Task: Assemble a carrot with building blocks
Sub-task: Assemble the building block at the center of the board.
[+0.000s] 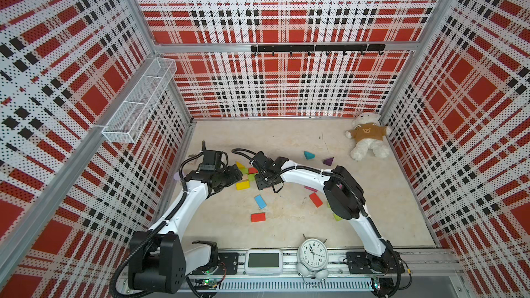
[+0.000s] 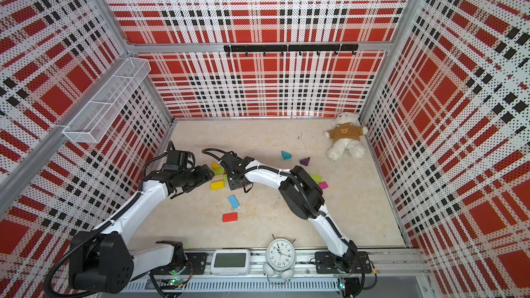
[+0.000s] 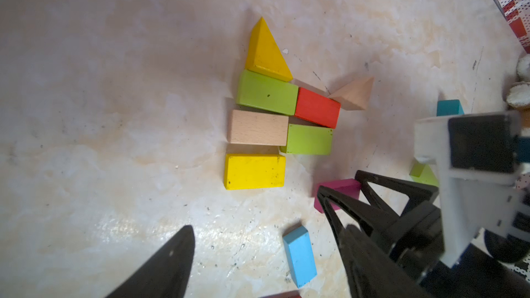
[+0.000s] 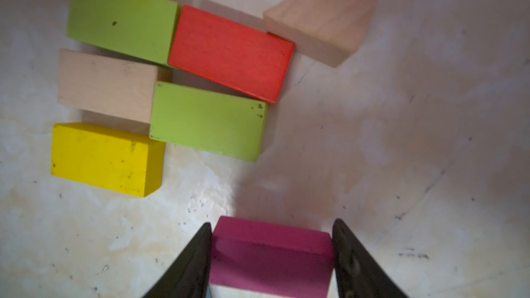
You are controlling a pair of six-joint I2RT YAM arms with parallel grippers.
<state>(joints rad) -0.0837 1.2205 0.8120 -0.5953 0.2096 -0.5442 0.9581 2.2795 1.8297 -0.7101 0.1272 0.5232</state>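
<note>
The bench (image 1: 286,139) carries everything, and much of it lies bare. The biggest thing on it that counts is the flat cluster I am laying out towards my left side: seven blocks, touching or nearly so. In my left wrist view, a yellow triangular block (image 3: 266,50) sits against a lime green block (image 3: 266,92). A red block (image 3: 317,107) butts that one's end, with a tan triangular block (image 3: 354,94) at its far corner. Below them are a tan block (image 3: 258,127), a second lime green block (image 3: 308,139) and a yellow block (image 3: 254,171) just apart from the tan one. I judge this a start only: no tapering carrot body shows, so more than half is left.

Loose pieces lie apart in a top view: a blue block (image 1: 260,201), a loose red block (image 1: 258,217), another red one (image 1: 315,199), a teal triangular block (image 1: 309,155) and a purple triangular block (image 1: 328,161).

My right pincer (image 4: 272,222) clamps a magenta block (image 4: 272,259) across its ends, near the second lime green block. I cannot tell whether it rests on the bench or hangs just clear. My left pincer (image 3: 266,230) stands wide, holding nothing, beside the cluster.
</note>
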